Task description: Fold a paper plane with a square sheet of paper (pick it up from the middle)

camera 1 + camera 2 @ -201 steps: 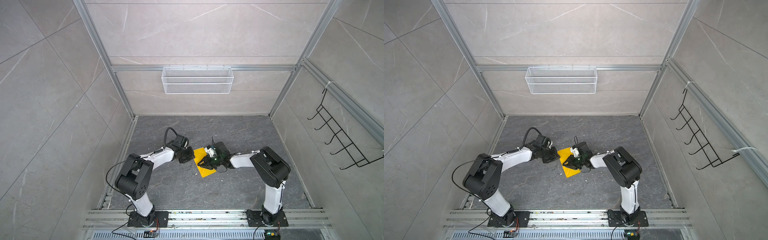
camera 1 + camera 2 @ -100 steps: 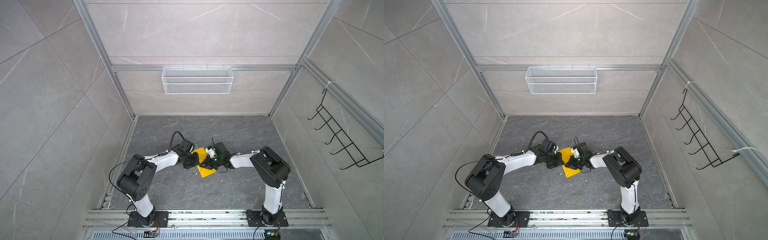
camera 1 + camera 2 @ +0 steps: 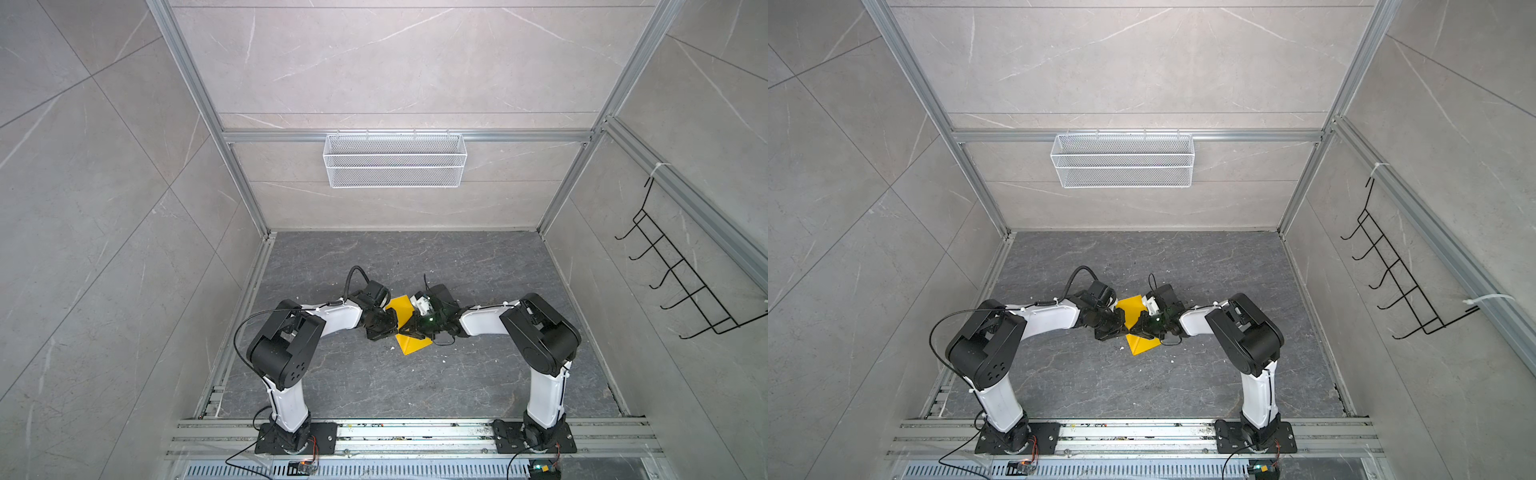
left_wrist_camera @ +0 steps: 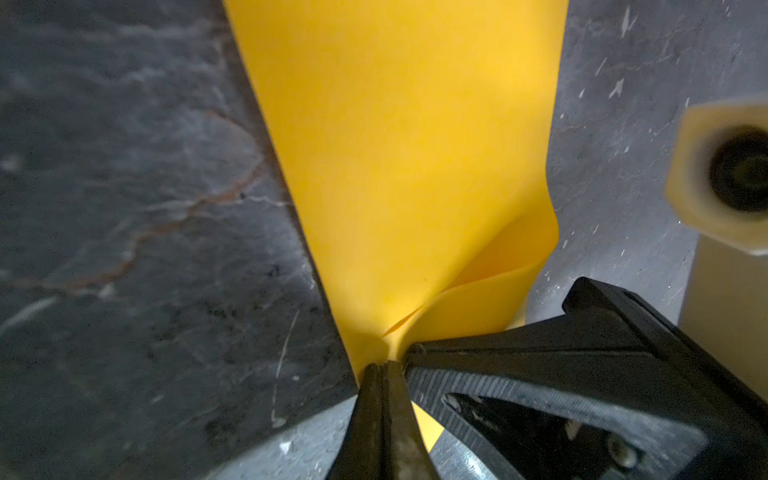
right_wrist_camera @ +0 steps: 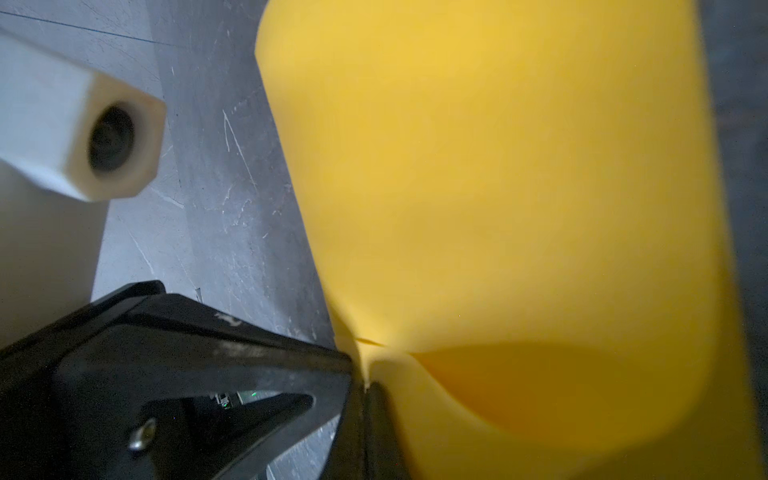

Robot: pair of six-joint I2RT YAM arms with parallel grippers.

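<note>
The square sheet of paper [image 3: 402, 311] [image 3: 1133, 311] is bright yellow and lies on the dark floor between the two arms, pinched up at its middle. My left gripper [image 3: 392, 329] [image 3: 1123, 326] and right gripper [image 3: 405, 329] [image 3: 1136, 326] meet tip to tip over it. In the left wrist view the left gripper [image 4: 384, 366] is shut on a raised ridge of the paper [image 4: 407, 145], with a right finger [image 4: 540, 353] pressed beside it. In the right wrist view the right gripper [image 5: 368, 385] is shut on the same ridge of the paper [image 5: 498, 187]. No paper plane shape shows.
A white wire basket [image 3: 395, 160] hangs on the back wall and a black hook rack [image 3: 685, 286] on the right wall. Small white flecks lie on the floor near the paper. The arm bases stand on a rail [image 3: 415, 434] at the front.
The left gripper has moved right onto the sheet's middle, up against the right gripper. Both grippers have shut on the paper, which now buckles up between them.
</note>
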